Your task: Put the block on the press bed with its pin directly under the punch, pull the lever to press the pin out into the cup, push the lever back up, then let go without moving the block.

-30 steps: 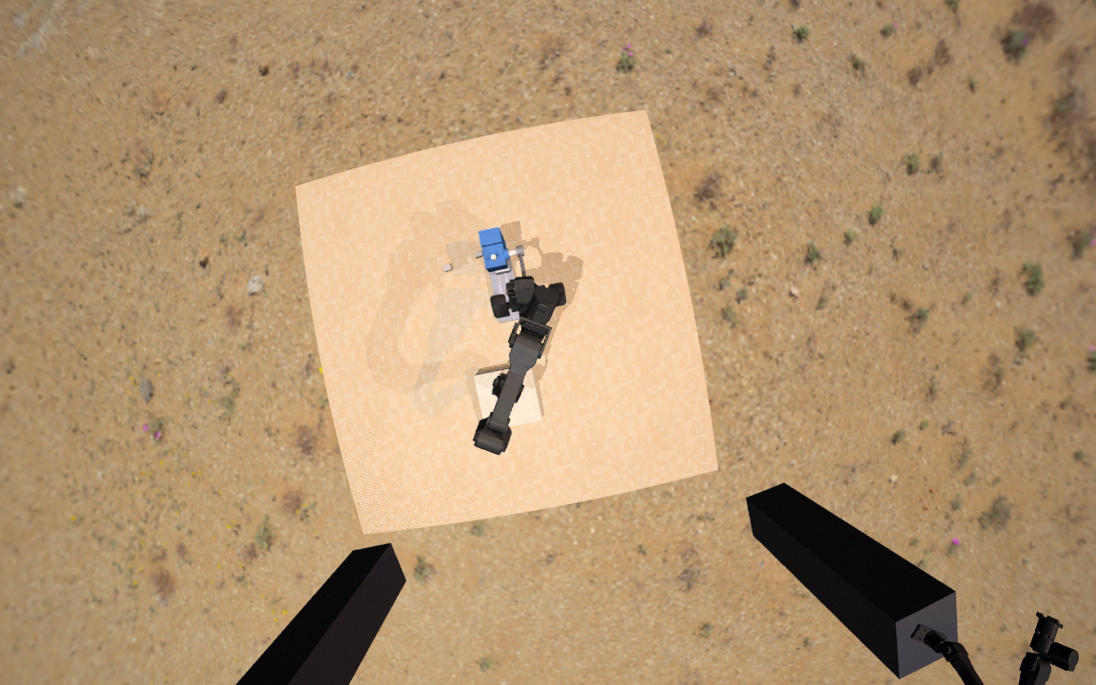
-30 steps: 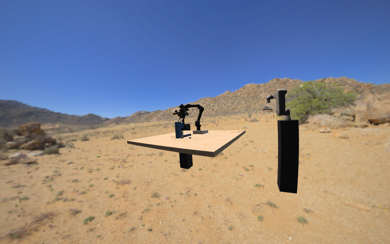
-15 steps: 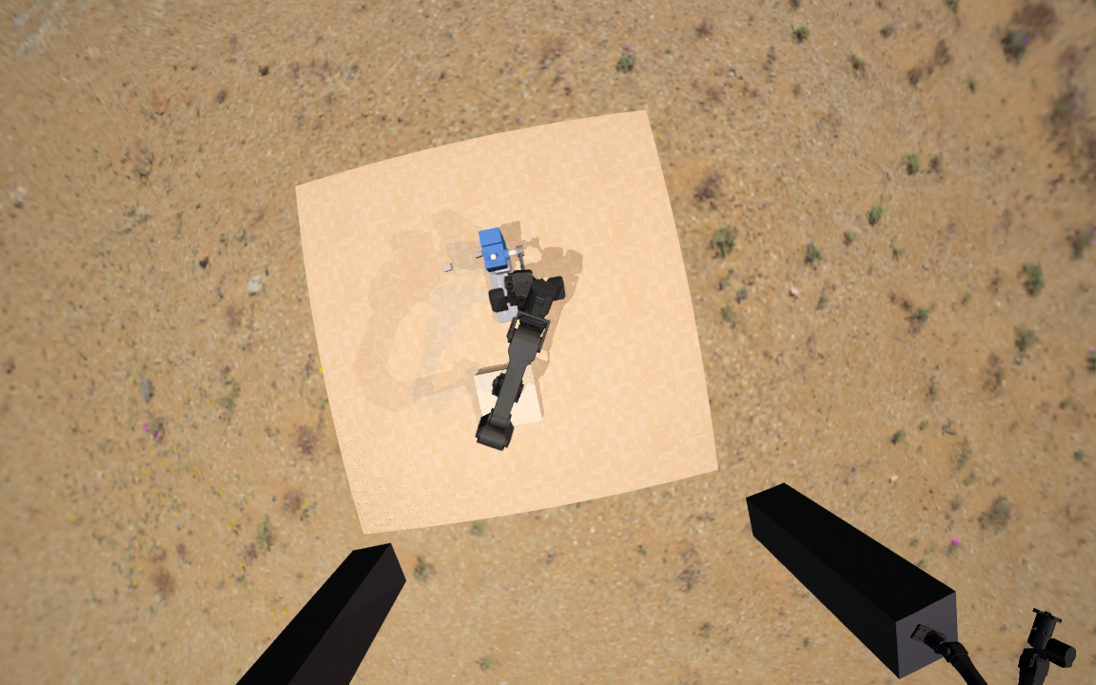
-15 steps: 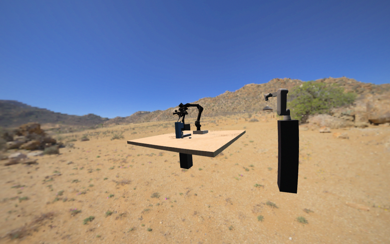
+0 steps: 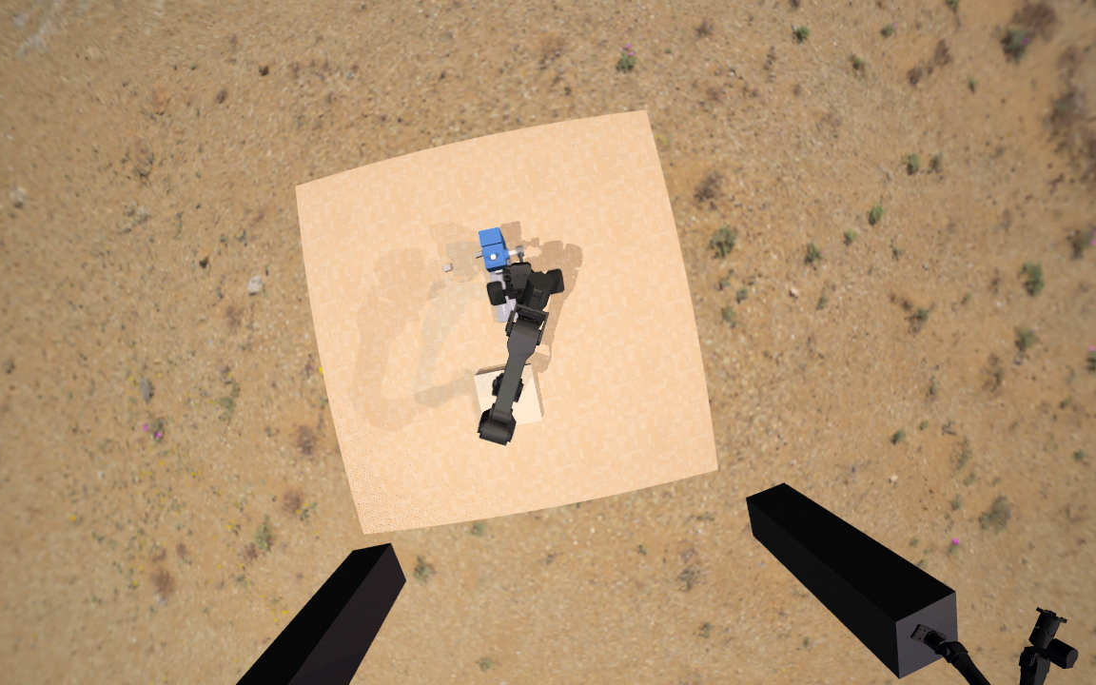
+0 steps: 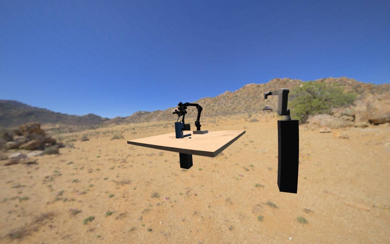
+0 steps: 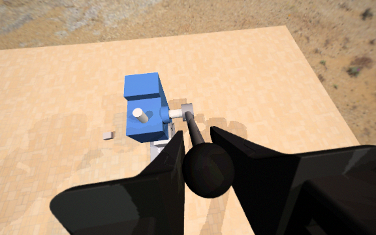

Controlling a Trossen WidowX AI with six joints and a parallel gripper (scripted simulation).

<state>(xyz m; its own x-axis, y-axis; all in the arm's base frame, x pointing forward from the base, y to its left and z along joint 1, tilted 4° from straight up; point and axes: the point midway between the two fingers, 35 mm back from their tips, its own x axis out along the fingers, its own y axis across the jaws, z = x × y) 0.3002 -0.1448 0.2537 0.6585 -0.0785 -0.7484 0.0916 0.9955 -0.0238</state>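
while the claw [image 5: 507,292] [image 7: 196,132] grips the lever's round black knob [image 7: 208,170], partly parted around it, the blue press [image 5: 492,248] [image 6: 178,129] [image 7: 145,113] stands on the pale surface [image 5: 620,341] [image 6: 211,145] [image 7: 61,65], sandy desert around, a small pale cube [image 5: 447,267] [image 7: 108,135] near the press.

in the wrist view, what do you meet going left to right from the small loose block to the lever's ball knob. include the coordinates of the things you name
Small grey block [image 5: 447,267] [image 7: 108,136], blue press head [image 7: 145,122], grey lever hub [image 7: 187,111], black ball knob [image 7: 208,170].
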